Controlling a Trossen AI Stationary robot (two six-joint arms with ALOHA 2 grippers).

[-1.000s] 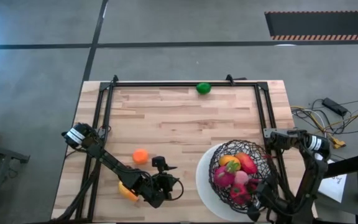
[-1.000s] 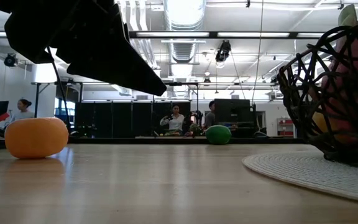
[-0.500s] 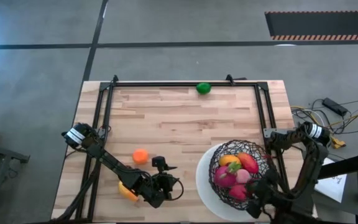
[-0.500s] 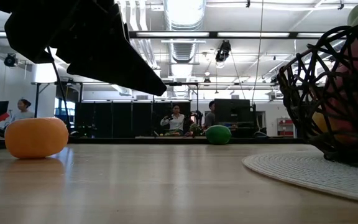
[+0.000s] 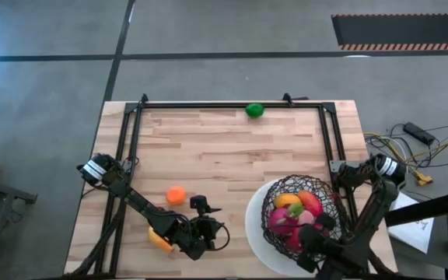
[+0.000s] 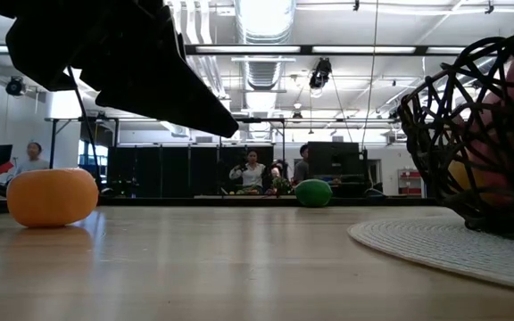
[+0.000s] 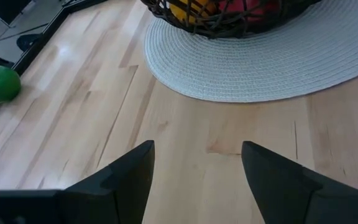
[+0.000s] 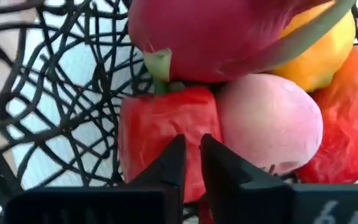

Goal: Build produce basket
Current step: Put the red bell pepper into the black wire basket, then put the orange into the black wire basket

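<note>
The black wire basket (image 5: 321, 194) stands on a round white mat (image 5: 255, 229) at the table's near right. It holds several pieces of produce: red (image 8: 148, 130), pink (image 8: 272, 124), magenta (image 8: 216, 31) and yellow (image 8: 328, 50). My right gripper (image 8: 192, 140) is shut with nothing between its fingers, at the basket's near side (image 5: 311, 247), right in front of the red piece. My left gripper (image 7: 194, 168) stands open, low over bare table (image 5: 215, 233) left of the mat. An orange piece (image 5: 176, 194), a green piece (image 5: 254, 110) and a yellow-orange piece (image 5: 159, 239) lie on the table. My right gripper's shut fingertips (image 8: 173, 155) point into the basket from its near side, right up against the red piece (image 8: 135, 143). I cannot tell whether they touch it or stand just short of it.
Black frame rails (image 5: 131, 148) run along the table's left, far and right sides. The green piece lies against the far rail. Bare wood lies open across the table's middle (image 5: 232, 155). Cables (image 5: 411, 148) lie beyond the right edge. People stand in the room far behind (image 6: 251, 171).
My right arm has turned, and its gripper has closed at the basket's near side. The produce on the table and my left arm have kept still.
</note>
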